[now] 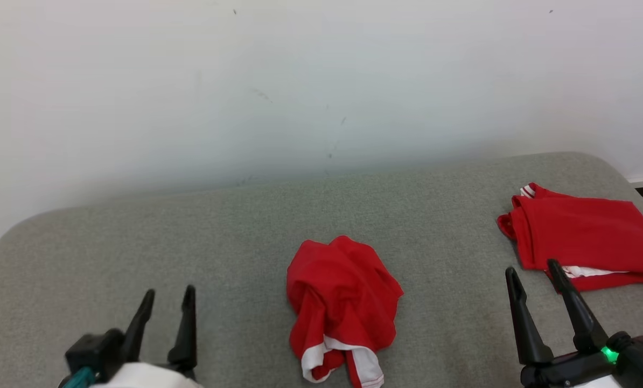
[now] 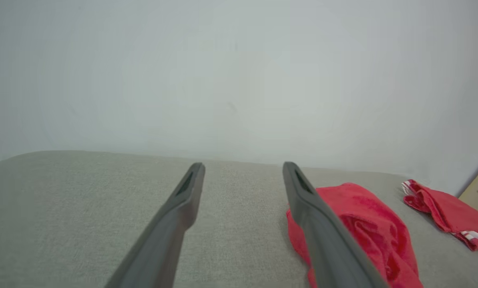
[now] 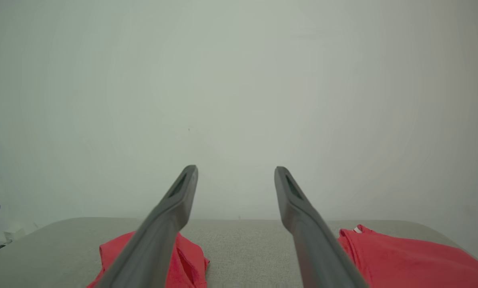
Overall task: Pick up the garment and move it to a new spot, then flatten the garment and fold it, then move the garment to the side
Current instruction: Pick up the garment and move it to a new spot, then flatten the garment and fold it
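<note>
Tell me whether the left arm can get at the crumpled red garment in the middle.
Probably yes. The left gripper is open and empty, and just grey cushion lies between it and the crumpled garment; nothing stands in the way.

Crumpled red garment (image 1: 343, 302) on grey cushion (image 1: 192, 231), folded red cloth (image 1: 585, 237) at right edge

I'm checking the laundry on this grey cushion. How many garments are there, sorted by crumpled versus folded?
crumpled red garment: 1
folded red garment: 1
Total: 2
</note>
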Robot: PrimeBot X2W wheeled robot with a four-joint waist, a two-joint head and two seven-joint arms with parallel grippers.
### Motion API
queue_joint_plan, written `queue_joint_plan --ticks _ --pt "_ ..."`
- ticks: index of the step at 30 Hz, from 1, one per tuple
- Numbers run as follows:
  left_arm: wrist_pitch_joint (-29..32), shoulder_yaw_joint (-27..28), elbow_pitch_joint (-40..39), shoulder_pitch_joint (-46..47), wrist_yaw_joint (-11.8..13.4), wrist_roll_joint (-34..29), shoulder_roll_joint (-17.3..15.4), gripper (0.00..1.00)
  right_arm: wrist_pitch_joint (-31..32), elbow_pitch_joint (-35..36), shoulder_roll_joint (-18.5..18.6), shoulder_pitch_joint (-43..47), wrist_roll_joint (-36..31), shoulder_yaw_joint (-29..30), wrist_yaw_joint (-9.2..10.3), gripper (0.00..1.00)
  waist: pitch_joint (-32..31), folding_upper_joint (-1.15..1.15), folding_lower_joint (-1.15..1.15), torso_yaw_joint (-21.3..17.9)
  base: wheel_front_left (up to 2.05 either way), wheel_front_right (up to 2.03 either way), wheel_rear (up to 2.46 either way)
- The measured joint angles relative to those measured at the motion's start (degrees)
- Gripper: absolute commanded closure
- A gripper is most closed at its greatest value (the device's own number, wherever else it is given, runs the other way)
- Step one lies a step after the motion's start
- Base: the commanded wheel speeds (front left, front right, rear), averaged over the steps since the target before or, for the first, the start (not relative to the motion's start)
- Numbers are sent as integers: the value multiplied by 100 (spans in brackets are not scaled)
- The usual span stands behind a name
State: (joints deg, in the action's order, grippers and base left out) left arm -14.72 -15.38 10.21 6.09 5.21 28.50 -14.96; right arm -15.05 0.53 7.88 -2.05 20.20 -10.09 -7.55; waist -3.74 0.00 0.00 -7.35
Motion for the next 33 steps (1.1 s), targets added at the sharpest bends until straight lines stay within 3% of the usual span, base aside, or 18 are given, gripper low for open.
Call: queue_joint_plan --ticks 8,15,23,33 --pt "-35 754 -634 -803 -31 -371 179 0 1 -114 -12 236 23 -8 0 0 25 0 0 32 0 0 0" --pt "-35 1257 -842 -1250 -294 -717 698 0 0 -153 -18 335 36 44 0 0 29 0 0 58 0 0 0" --pt "-35 1459 -791 -1243 -648 -1009 1004 0 0 -153 2 310 32 16 0 0 27 0 0 52 0 0 0" --pt "-35 1594 -759 -1238 -820 -1156 1152 0 1 -182 7 302 32 -35 0 0 29 0 0 13 0 0 0"
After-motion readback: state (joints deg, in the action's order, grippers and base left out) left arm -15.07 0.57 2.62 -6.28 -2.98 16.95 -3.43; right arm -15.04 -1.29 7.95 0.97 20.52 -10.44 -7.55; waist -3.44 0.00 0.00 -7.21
